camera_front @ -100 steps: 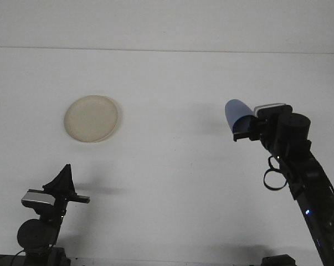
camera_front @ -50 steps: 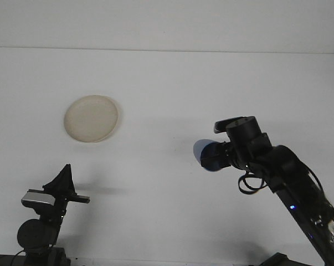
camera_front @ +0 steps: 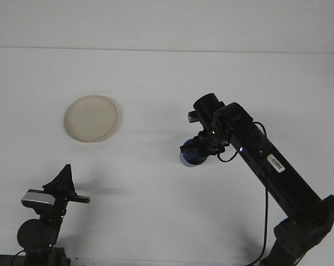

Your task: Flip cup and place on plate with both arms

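Note:
A blue cup (camera_front: 190, 157) hangs just over the white table near the middle, and my right gripper (camera_front: 195, 148) is shut on it from above. The right arm reaches in from the lower right corner. A round cream plate (camera_front: 91, 118) lies flat at the left, well apart from the cup. My left gripper (camera_front: 63, 178) stays low at the bottom left, pointing up, in front of the plate and not touching it; its fingers look pressed together with nothing between them.
The table's back edge (camera_front: 167, 50) meets a pale wall. The right arm's base (camera_front: 299, 233) and a cable loop fill the lower right corner.
The right arm has swung left and down with the blue cup, turning it from tipped on its side to hanging low near the table. The left arm has stayed put.

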`<control>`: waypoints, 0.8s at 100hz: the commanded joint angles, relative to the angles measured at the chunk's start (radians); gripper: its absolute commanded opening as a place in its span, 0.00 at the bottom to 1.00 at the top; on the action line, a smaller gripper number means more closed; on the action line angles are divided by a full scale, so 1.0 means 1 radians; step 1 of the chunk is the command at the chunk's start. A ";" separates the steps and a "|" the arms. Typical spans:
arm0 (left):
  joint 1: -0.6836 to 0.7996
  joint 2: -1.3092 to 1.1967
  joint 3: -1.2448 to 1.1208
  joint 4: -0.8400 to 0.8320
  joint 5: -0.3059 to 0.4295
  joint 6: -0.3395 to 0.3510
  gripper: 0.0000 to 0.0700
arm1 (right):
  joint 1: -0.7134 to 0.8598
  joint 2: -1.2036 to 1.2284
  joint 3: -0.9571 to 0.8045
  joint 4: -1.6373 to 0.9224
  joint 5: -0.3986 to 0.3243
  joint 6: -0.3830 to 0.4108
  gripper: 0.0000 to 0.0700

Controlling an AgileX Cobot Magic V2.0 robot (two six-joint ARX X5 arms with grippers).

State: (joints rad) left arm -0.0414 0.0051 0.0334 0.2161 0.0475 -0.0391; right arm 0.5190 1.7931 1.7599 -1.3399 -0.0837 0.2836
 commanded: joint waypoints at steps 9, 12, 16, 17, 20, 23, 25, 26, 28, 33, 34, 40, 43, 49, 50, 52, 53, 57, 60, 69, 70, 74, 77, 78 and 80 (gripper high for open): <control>0.002 -0.002 -0.019 0.010 -0.003 0.008 0.02 | 0.019 0.061 0.029 -0.025 -0.003 -0.018 0.00; 0.002 -0.002 -0.019 0.010 -0.003 0.008 0.02 | 0.019 0.068 0.029 -0.026 -0.003 -0.018 0.00; 0.002 -0.002 -0.019 0.010 -0.003 0.008 0.02 | 0.019 0.076 0.029 -0.026 -0.003 -0.018 0.00; 0.002 -0.002 -0.019 0.010 -0.003 0.008 0.02 | 0.019 0.077 0.029 -0.026 -0.003 -0.018 0.00; 0.002 -0.002 -0.019 0.010 -0.003 0.008 0.02 | 0.020 0.083 0.029 -0.025 -0.003 -0.018 0.00; 0.002 -0.002 -0.019 0.010 -0.003 0.008 0.02 | 0.021 0.090 0.029 -0.025 -0.003 -0.018 0.00; 0.002 -0.002 -0.019 0.010 -0.003 0.008 0.02 | 0.024 0.094 0.029 -0.025 -0.003 -0.018 0.00; 0.002 -0.002 -0.019 0.010 -0.003 0.008 0.02 | 0.025 0.095 0.029 -0.025 -0.003 -0.019 0.00; 0.002 -0.002 -0.019 0.010 -0.003 0.008 0.02 | 0.025 0.100 0.029 -0.025 -0.002 -0.019 0.00; 0.002 -0.002 -0.019 0.010 -0.003 0.008 0.02 | 0.025 0.108 0.029 -0.025 -0.003 -0.019 0.00; 0.002 -0.002 -0.019 0.010 -0.003 0.008 0.02 | 0.025 0.109 0.029 -0.026 -0.003 -0.021 0.00; 0.002 -0.002 -0.019 0.010 -0.003 0.008 0.02 | 0.026 0.121 0.029 -0.025 -0.003 -0.023 0.00; 0.002 -0.002 -0.019 0.010 -0.003 0.008 0.02 | 0.028 0.127 0.029 -0.026 -0.003 -0.024 0.00; 0.002 -0.002 -0.019 0.010 -0.003 0.008 0.02 | 0.032 0.137 0.029 -0.026 -0.003 -0.026 0.00; 0.002 -0.002 -0.019 0.010 -0.003 0.008 0.02 | 0.033 0.140 0.029 -0.026 -0.003 -0.027 0.00; 0.002 -0.002 -0.019 0.010 -0.003 0.008 0.02 | 0.034 0.142 0.029 -0.026 -0.003 -0.028 0.00; 0.002 -0.002 -0.019 0.010 -0.003 0.008 0.02 | 0.034 0.142 0.029 -0.026 -0.003 -0.029 0.00; 0.002 -0.002 -0.019 0.010 -0.003 0.008 0.02 | 0.035 0.146 0.029 -0.025 -0.003 -0.031 0.01; 0.002 -0.002 -0.019 0.010 -0.003 0.008 0.02 | 0.037 0.150 0.029 -0.025 -0.003 -0.032 0.01; 0.002 -0.002 -0.019 0.010 -0.003 0.008 0.02 | 0.042 0.157 0.029 -0.025 -0.006 -0.041 0.01; 0.002 -0.002 -0.019 0.010 -0.003 0.008 0.02 | 0.042 0.157 0.029 -0.025 -0.006 -0.042 0.01; 0.002 -0.002 -0.019 0.010 -0.003 0.008 0.02 | 0.045 0.158 0.029 -0.025 -0.006 -0.045 0.03; 0.002 -0.002 -0.019 0.010 -0.003 0.008 0.02 | 0.045 0.158 0.029 -0.025 -0.006 -0.045 0.05; 0.002 -0.002 -0.019 0.010 -0.003 0.008 0.02 | 0.045 0.158 0.029 -0.025 -0.006 -0.045 0.06; 0.002 -0.002 -0.019 0.010 -0.003 0.008 0.02 | 0.045 0.158 0.029 -0.025 -0.006 -0.045 0.08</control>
State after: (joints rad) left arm -0.0414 0.0051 0.0334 0.2161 0.0475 -0.0391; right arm 0.5549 1.9266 1.7611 -1.3411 -0.0868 0.2565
